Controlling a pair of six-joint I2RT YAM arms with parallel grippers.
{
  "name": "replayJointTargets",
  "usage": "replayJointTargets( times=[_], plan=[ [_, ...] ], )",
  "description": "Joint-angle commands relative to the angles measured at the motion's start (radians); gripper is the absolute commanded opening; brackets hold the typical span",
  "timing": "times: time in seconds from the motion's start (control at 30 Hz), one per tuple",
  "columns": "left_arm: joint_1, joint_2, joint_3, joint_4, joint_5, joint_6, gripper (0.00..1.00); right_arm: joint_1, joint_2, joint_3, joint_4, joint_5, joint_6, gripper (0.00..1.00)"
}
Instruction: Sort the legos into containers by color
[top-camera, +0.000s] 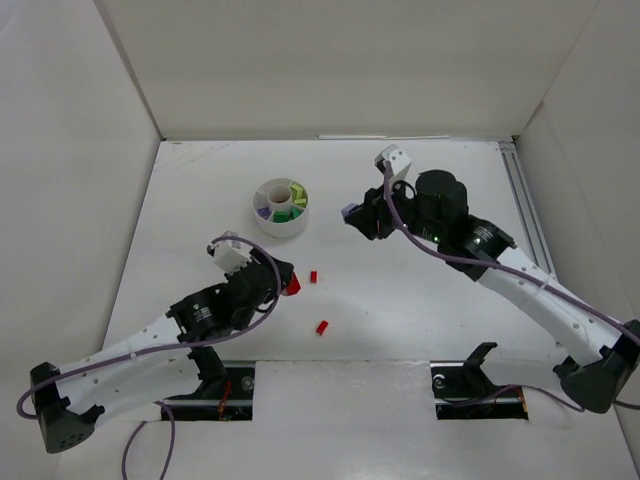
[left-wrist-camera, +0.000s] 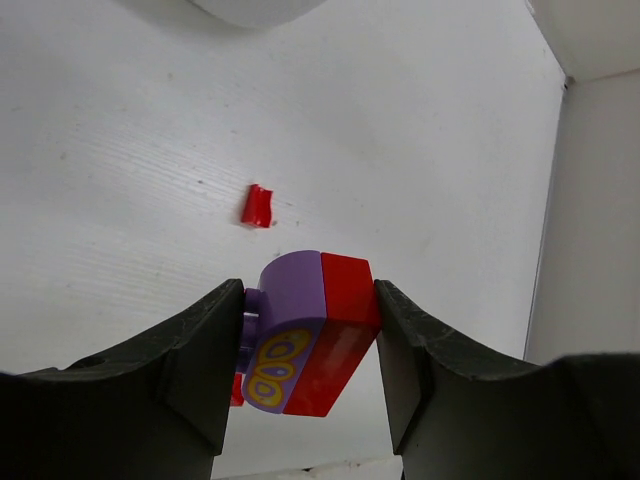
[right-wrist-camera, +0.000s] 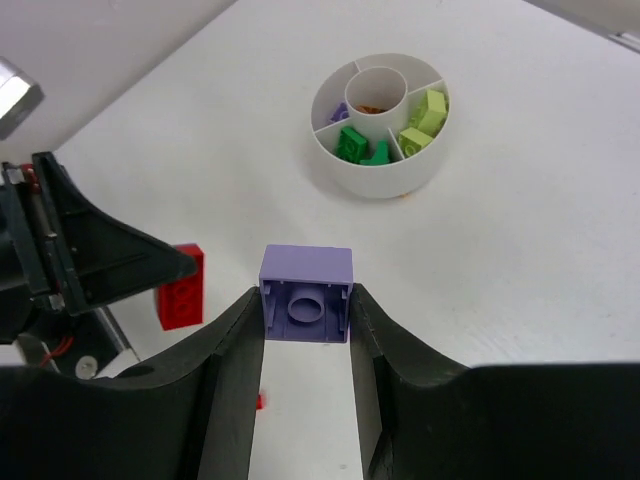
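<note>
From above, found the tub toward the far edge of the tabletop, left of centre, with one loose red brick and a second red brick nearer the near edge. Noted the left gripper on the tub's near side and the right gripper just off its right — about equally close. At the left wrist, saw jaws clamped on a joined lavender-and-red piece. At the right wrist, saw jaws pinching a lavender brick — tub ahead, slightly right, lavender wedge on its left there.
</note>
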Motion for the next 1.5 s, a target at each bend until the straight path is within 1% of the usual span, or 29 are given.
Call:
replayJointTargets(
  times=[0.0, 0.03, 0.07, 0.13, 0.17, 0.2, 0.23, 0.27, 0.3, 0.33, 0.37, 0.4, 0.43, 0.47, 0.53, 0.57, 0.6, 0.7, 0.77, 0.8, 0.83, 0.87, 1.0, 1.13, 1.2, 1.27, 1.37, 1.47],
  plan=[
    [0.009, -0.026, 0.061, -0.175, -0.119, -0.140, 0.18, -0.003, 0.062, 0.098, -0.039, 0.012, -0.087, 0.12],
    [0.021, -0.008, 0.091, -0.244, -0.139, -0.183, 0.20, -0.003, 0.089, 0.120, -0.039, 0.028, -0.104, 0.12],
    [0.051, 0.047, 0.163, -0.387, -0.157, -0.250, 0.21, -0.003, 0.145, 0.164, -0.050, 0.028, -0.139, 0.12],
    [0.085, 0.115, 0.240, -0.515, -0.197, -0.304, 0.23, -0.003, 0.207, 0.212, -0.050, 0.039, -0.173, 0.13],
    [0.104, 0.148, 0.312, -0.603, -0.209, -0.321, 0.23, -0.003, 0.242, 0.239, -0.050, 0.039, -0.194, 0.13],
    [0.122, 0.209, 0.342, -0.623, -0.219, -0.330, 0.23, -0.003, 0.312, 0.290, -0.024, 0.048, -0.238, 0.13],
    [0.165, 0.233, 0.366, -0.623, -0.219, -0.330, 0.23, -0.003, 0.349, 0.316, -0.013, 0.048, -0.261, 0.13],
    [0.188, 0.253, 0.389, -0.607, -0.228, -0.265, 0.23, 0.006, 0.388, 0.342, 0.001, 0.048, -0.284, 0.13],
    [0.216, 0.268, 0.424, -0.529, -0.219, -0.213, 0.23, 0.015, 0.426, 0.412, 0.001, 0.065, -0.298, 0.13],
    [0.249, 0.280, 0.438, -0.492, -0.208, -0.165, 0.23, 0.015, 0.505, 0.459, 0.001, 0.065, -0.335, 0.13],
    [0.338, 0.291, 0.451, -0.458, -0.170, -0.118, 0.22, 0.015, 0.542, 0.503, -0.013, 0.065, -0.357, 0.13],
    [0.393, 0.291, 0.469, -0.389, -0.135, -0.002, 0.20, 0.027, 0.578, 0.544, -0.013, 0.065, -0.377, 0.13],
    [0.455, 0.275, 0.469, -0.357, -0.096, 0.053, 0.18, 0.027, 0.639, 0.607, -0.004, 0.052, -0.403, 0.13],
    [0.571, 0.259, 0.469, -0.320, -0.009, 0.108, 0.18, 0.037, 0.667, 0.638, -0.004, 0.039, -0.412, 0.13],
    [0.673, 0.221, 0.439, -0.219, 0.072, 0.238, 0.18, 0.037, 0.721, 0.712, 0.005, -0.010, -0.421, 0.13],
    [0.714, 0.180, 0.423, -0.193, 0.105, 0.266, 0.18, 0.046, 0.766, 0.732, 0.015, -0.025, -0.433, 0.13],
    [0.790, 0.164, 0.411, -0.176, 0.160, 0.286, 0.18, 0.046, 0.787, 0.749, 0.015, -0.051, -0.450, 0.13],
    [0.877, 0.144, 0.382, -0.166, 0.197, 0.322, 0.18, 0.067, 0.854, 0.793, 0.050, -0.060, -0.486, 0.13],
    [0.886, 0.144, 0.373, -0.176, 0.211, 0.322, 0.18, 0.078, 0.892, 0.848, 0.061, -0.080, -0.499, 0.14],
    [0.886, 0.144, 0.372, -0.176, 0.221, 0.322, 0.18, 0.089, 0.937, 0.871, 0.061, -0.080, -0.510, 0.14],
    [0.886, 0.144, 0.362, -0.176, 0.249, 0.322, 0.18, 0.089, 0.958, 0.894, 0.061, -0.093, -0.510, 0.16],
    [0.886, 0.144, 0.353, -0.156, 0.263, 0.335, 0.18, 0.089, 0.981, 0.943, 0.061, -0.108, -0.510, 0.16],
    [0.886, 0.144, 0.328, -0.137, 0.281, 0.346, 0.18, 0.089, 1.104, 1.048, 0.029, -0.137, -0.519, 0.16],
    [0.895, 0.144, 0.328, -0.137, 0.291, 0.346, 0.18, 0.098, 1.159, 1.083, 0.019, -0.148, -0.529, 0.18],
    [0.895, 0.144, 0.328, -0.137, 0.291, 0.355, 0.19, 0.098, 1.173, 1.083, 0.019, -0.139, -0.529, 0.19],
    [0.895, 0.144, 0.328, -0.137, 0.291, 0.355, 0.19, 0.098, 1.182, 1.083, 0.019, -0.139, -0.529, 0.23],
    [0.895, 0.155, 0.328, -0.128, 0.291, 0.355, 0.19, 0.098, 1.192, 1.083, -0.001, -0.128, -0.529, 0.24],
    [0.895, 0.165, 0.328, -0.128, 0.300, 0.365, 0.19, 0.098, 1.192, 1.071, -0.001, -0.119, -0.529, 0.33]
  ],
)
